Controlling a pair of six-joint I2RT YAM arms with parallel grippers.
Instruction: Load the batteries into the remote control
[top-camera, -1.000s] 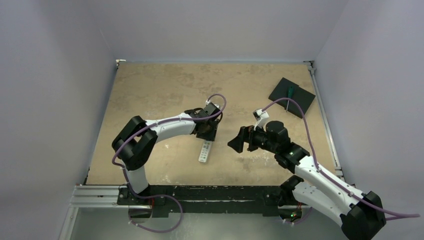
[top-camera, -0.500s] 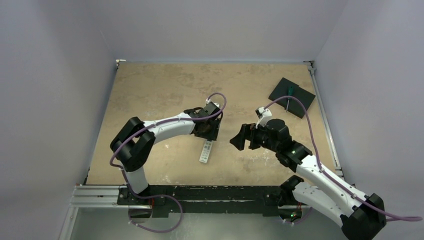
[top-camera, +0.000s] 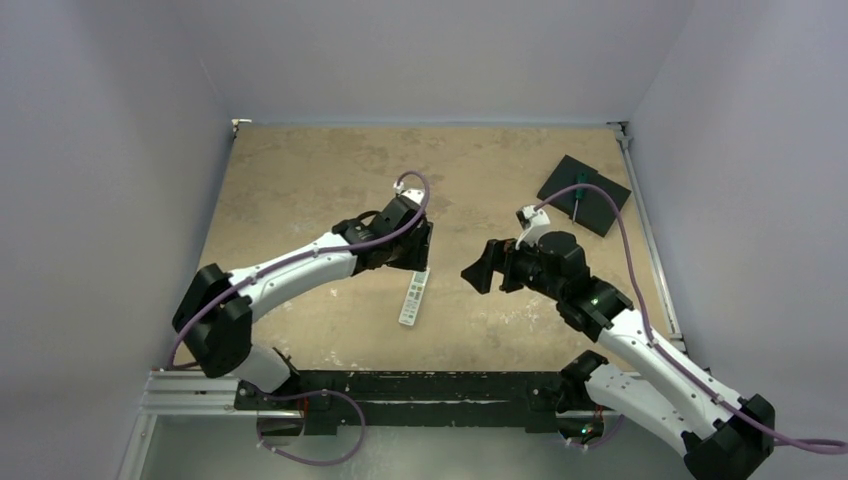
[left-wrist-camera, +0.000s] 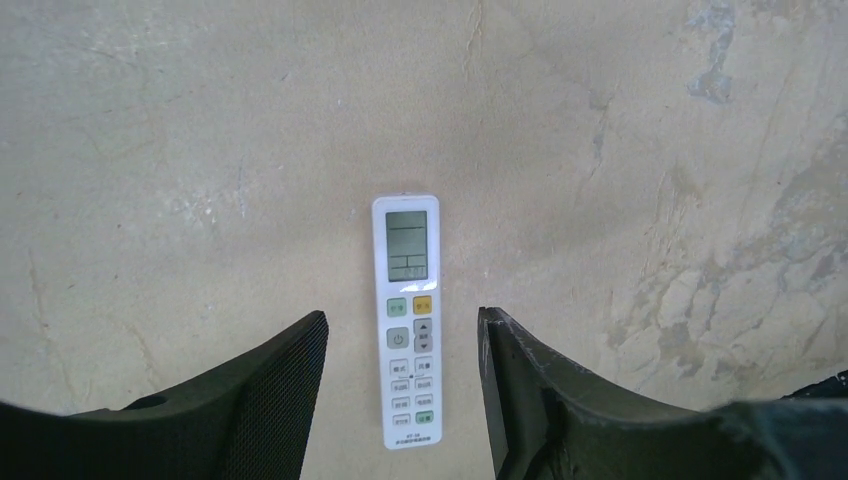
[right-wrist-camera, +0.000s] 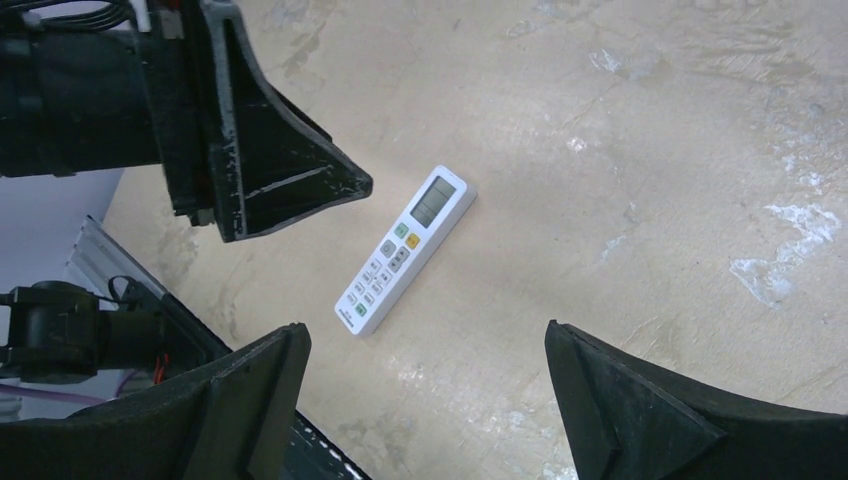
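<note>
The white remote control (top-camera: 412, 297) lies face up on the table, buttons and small screen showing; it also shows in the left wrist view (left-wrist-camera: 410, 320) and the right wrist view (right-wrist-camera: 405, 249). My left gripper (top-camera: 418, 255) is open just behind the remote and above it, its fingers either side of the remote's button end in the left wrist view (left-wrist-camera: 402, 335). My right gripper (top-camera: 478, 277) is open and empty to the remote's right, above the table (right-wrist-camera: 428, 345). No batteries show in any view.
A black square pad (top-camera: 585, 194) with a green-handled screwdriver (top-camera: 578, 183) on it lies at the back right. The black and metal front rail (top-camera: 400, 390) runs along the near edge. Grey walls enclose the table.
My left arm has stretched out and its gripper has lifted back off the remote, which stays on the table. My right gripper has shifted slightly.
</note>
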